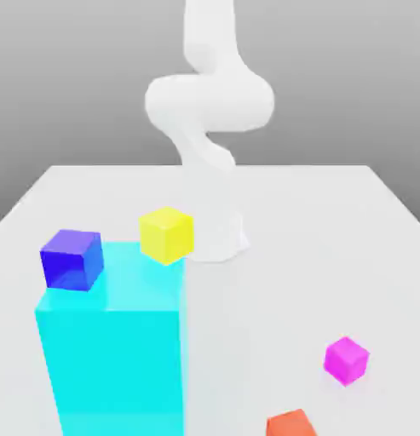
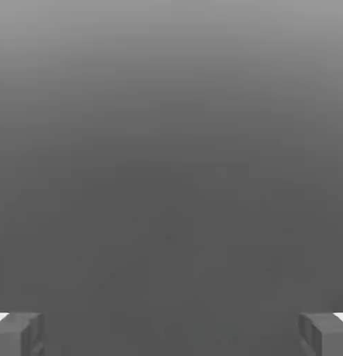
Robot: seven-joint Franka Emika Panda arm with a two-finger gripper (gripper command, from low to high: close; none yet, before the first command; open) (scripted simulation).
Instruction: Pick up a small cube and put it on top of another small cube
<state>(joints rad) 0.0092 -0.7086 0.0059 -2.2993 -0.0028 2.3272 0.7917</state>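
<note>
The red-orange cube is being cut off by the lower edge of the exterior view, so that only its top and a strip of its sides are being shown. The big cyan block is likewise being cropped at that edge, its base being left unseen. The arm is being cut at the upper edge. In the hand view, the fingertips are being clipped at both lower corners, with nothing being held between them.
</note>
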